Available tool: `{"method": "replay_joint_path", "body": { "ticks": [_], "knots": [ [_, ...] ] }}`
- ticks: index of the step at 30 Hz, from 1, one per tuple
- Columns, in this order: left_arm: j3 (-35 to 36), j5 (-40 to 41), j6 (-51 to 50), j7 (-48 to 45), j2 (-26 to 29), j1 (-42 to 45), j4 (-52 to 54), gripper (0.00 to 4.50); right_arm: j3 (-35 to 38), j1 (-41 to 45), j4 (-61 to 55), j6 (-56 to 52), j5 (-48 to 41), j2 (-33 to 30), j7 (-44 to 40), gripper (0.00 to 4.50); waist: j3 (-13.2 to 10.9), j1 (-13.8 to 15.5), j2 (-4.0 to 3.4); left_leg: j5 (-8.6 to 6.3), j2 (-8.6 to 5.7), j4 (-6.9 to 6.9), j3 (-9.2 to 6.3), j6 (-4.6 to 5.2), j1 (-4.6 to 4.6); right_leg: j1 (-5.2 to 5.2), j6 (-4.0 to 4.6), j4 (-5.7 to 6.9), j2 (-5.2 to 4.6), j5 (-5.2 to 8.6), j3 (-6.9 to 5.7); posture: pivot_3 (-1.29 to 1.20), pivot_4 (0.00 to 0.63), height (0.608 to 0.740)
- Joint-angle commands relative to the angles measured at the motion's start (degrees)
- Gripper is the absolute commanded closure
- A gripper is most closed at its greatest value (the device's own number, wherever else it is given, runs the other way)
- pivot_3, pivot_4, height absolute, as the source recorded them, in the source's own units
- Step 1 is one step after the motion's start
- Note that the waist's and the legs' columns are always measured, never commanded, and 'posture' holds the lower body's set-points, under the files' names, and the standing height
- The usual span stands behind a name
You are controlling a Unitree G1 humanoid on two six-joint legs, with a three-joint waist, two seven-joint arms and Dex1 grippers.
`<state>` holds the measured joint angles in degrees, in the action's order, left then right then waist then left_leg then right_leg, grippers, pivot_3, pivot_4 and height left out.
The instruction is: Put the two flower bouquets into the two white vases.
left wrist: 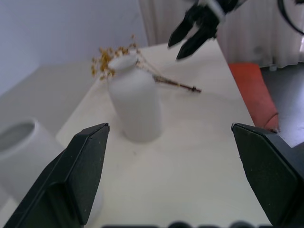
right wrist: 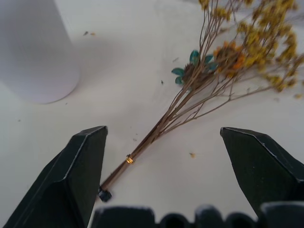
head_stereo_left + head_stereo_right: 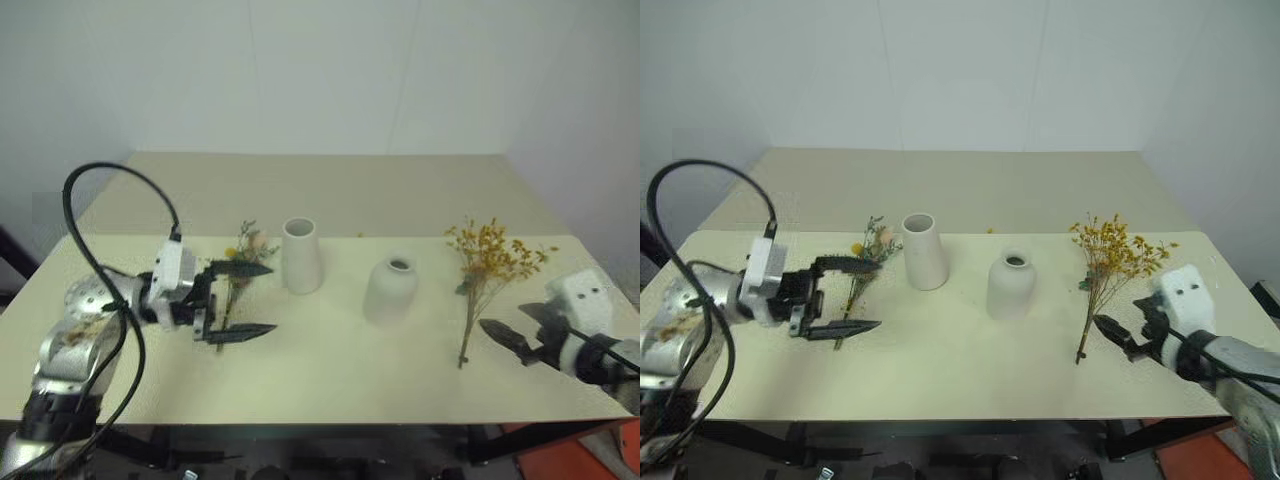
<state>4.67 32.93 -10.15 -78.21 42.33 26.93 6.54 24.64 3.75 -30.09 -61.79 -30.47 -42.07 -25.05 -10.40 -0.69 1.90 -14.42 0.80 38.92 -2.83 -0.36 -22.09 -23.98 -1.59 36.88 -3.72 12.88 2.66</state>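
A cream table (matte, lightly speckled) meets a plain white wall.

Cream table w/ two vases, two bouquets.

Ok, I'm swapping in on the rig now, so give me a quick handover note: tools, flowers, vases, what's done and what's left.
Left tool: open, empty, over the small sprig lying on the table.
Right tool: open, empty, just beside the stem end of the yellow bouquet, which also lies flat.
Tall vase and squat vase stand upright mid-table between the bouquets, both empty.
Done: nothing placed yet.
Left: grasp each bouquet and put one in each vase.
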Motion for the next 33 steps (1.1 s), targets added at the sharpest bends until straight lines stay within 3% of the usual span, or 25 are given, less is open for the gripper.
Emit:
{"method": "replay_joint_path", "body": {
  "ticks": [1,7,14,26,29,33],
  "knots": [
    [-4.7,-3.6,3.6,-1.2,-3.7,7.0,-4.6,0.00,-1.5,4.9,2.5,-4.9,1.9,2.3,6.4,0.05,0.0,0.0,-0.02,0.00,-0.01,-0.02,0.00,0.01,-0.02,-0.03,0.03,0.00,0.00,-0.02,0.02,0.00,0.150,0.740],
    [-10.0,-8.8,9.2,-3.1,-9.0,13.4,-12.3,0.00,-3.8,9.4,5.8,-7.2,4.0,5.3,10.8,0.05,0.0,-0.5,-0.05,-0.02,-0.02,-0.03,-0.01,0.04,-0.13,-0.16,0.06,0.00,0.01,-0.03,0.02,0.00,0.150,0.740],
    [-11.1,-9.9,11.3,-2.7,-13.6,15.0,-15.5,0.00,-5.7,14.0,8.5,-6.9,4.9,8.2,12.2,0.05,0.0,-0.7,-0.07,-0.01,-0.01,-0.01,0.00,0.04,-0.09,-0.16,0.06,0.10,0.03,-0.04,0.07,0.00,0.150,0.740],
    [-11.1,-11.1,12.6,-2.2,-13.9,13.2,-14.7,0.00,-9.5,20.9,20.1,-4.8,9.0,10.6,13.7,0.05,0.0,-0.6,-0.08,-0.02,0.00,-0.03,-0.03,0.05,-0.09,-0.18,0.06,0.10,0.05,-0.04,0.06,0.00,0.150,0.740],
    [-10.7,-11.0,12.5,-1.8,-13.6,12.4,-13.9,0.00,-9.9,21.7,21.8,-3.6,9.4,10.9,13.3,0.65,0.0,-0.6,-0.08,-0.02,0.00,-0.04,-0.03,0.05,-0.12,-0.20,0.06,0.09,0.05,-0.04,0.06,0.00,0.150,0.740],
    [-10.2,-10.6,12.5,-1.7,-13.1,11.6,-13.1,0.00,-9.8,22.2,22.5,-3.0,9.9,11.1,13.3,1.98,0.0,-0.6,-0.09,-0.02,0.00,-0.03,-0.03,0.05,-0.09,-0.19,0.06,0.10,0.05,-0.04,0.06,0.00,0.150,0.740]
  ]
}}
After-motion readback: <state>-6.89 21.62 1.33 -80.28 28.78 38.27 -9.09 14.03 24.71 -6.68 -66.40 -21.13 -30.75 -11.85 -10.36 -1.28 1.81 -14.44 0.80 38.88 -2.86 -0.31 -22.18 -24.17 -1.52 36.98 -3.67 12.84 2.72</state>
